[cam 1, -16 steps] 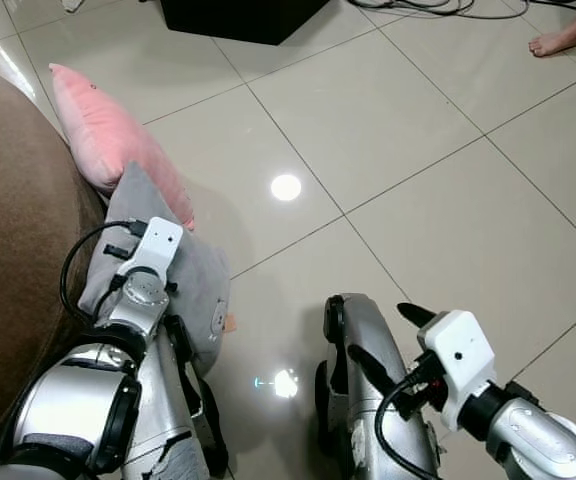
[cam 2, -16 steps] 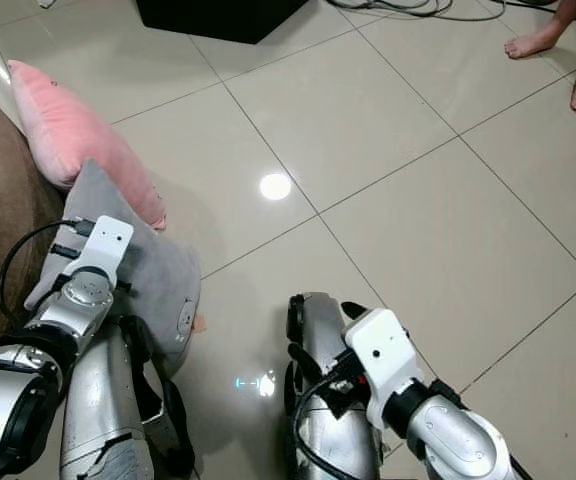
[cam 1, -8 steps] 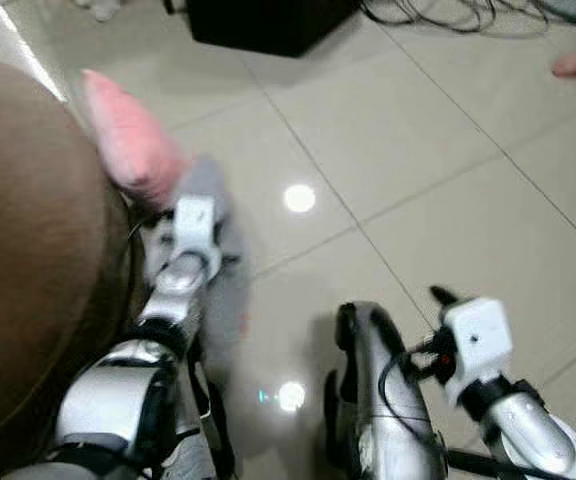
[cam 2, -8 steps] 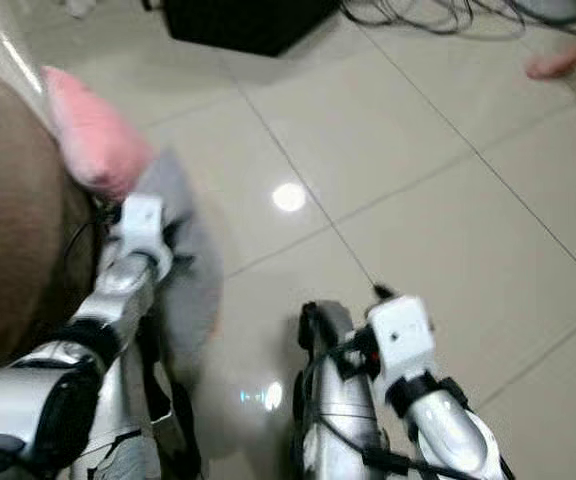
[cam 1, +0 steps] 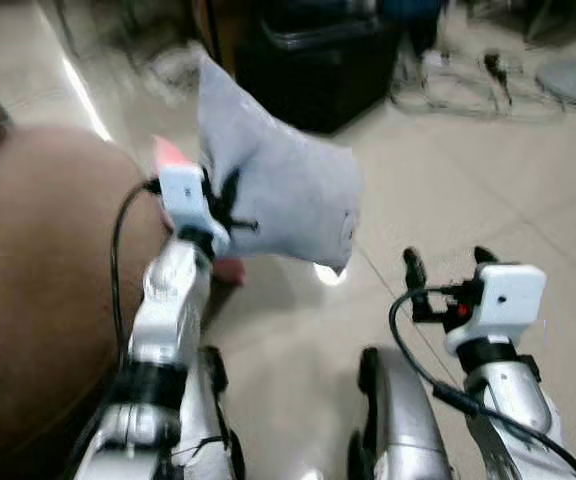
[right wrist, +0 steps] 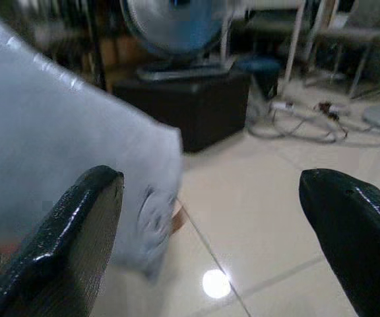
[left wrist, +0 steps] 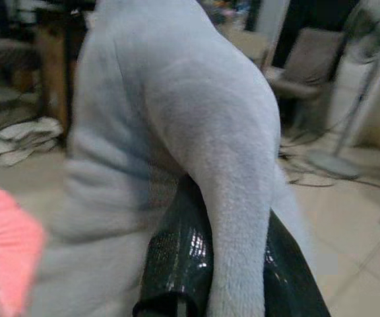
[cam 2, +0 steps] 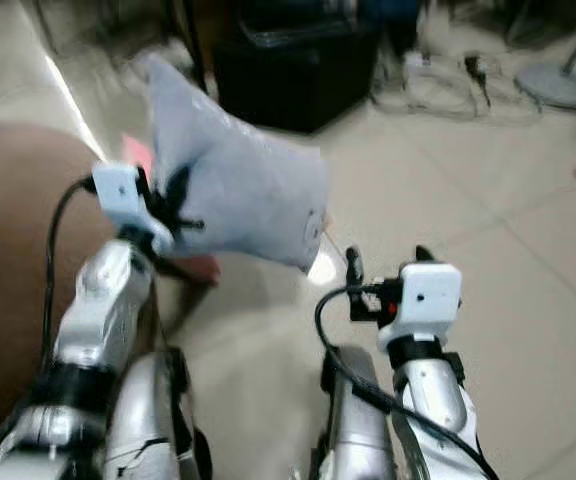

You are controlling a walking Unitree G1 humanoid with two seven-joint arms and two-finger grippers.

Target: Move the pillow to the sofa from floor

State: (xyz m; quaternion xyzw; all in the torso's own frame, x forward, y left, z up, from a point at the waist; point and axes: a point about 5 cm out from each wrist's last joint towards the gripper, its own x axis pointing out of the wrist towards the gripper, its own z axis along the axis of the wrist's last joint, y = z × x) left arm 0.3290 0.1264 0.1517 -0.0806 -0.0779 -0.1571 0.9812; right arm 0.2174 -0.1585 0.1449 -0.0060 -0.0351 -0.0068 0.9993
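In the left eye view, the grey pillow [cam 1: 273,195] is held clear of the floor at about 11 o'clock, pinched at its near edge by the left gripper [cam 1: 220,205], with the brown sofa [cam 1: 38,300] bulging at 9 o'clock and a pink pillow [cam 1: 173,155] glimpsed just behind the raised arm. The right gripper [cam 1: 444,270] is seen at 4 o'clock, its fingers spread with nothing between them. In the right eye view, the same arrangement is shown, and a black box [cam 2: 298,85] is seen on the pale tiled floor [cam 2: 528,260] at 12 o'clock, with cables [cam 2: 448,90] lying beyond it at 1 o'clock. In the left wrist view, a fold of the grey fabric is seen clamped between the black fingers [left wrist: 177,271]; the hold is judged narrow, so the pillow could be shaken loose by a quick swing toward the sofa, or dragged against the sofa's side and pulled free. In the right wrist view, a fan [right wrist: 177,26] is seen on top of the box; the glossy tiles are marked by a bright reflection, and the room appears cluttered with furniture.
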